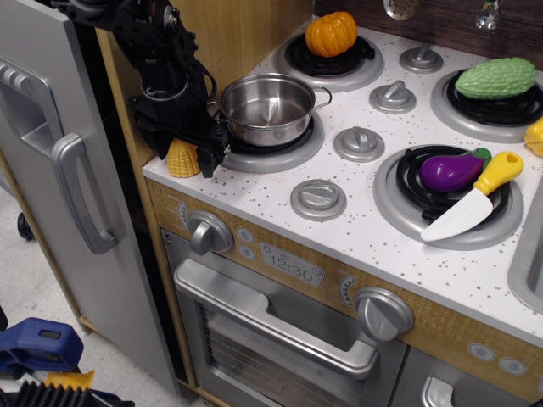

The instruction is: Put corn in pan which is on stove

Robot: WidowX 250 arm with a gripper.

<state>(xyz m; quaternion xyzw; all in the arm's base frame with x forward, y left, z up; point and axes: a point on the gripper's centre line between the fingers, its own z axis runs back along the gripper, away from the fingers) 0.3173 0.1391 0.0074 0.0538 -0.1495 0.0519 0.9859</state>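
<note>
observation.image, pan (pixel 266 108) empty on stove (pixel 339 195), hand (pixel 181 151) straddling corn (pixel 182 158)

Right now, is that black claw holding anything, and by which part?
The gripper straddles the corn at its sides, but a closed grip cannot be told.

The pan (pixel 267 108) at upper centre looks like polished, mirror-bright steel. The corn (pixel 183 158) beside it at left is yellow ridged plastic with a soft sheen. The stove (pixel 254 195) has a white speckled smooth top, matt grey knobs and a wood-look front. The gripper (pixel 182 153) is matt black.
</note>
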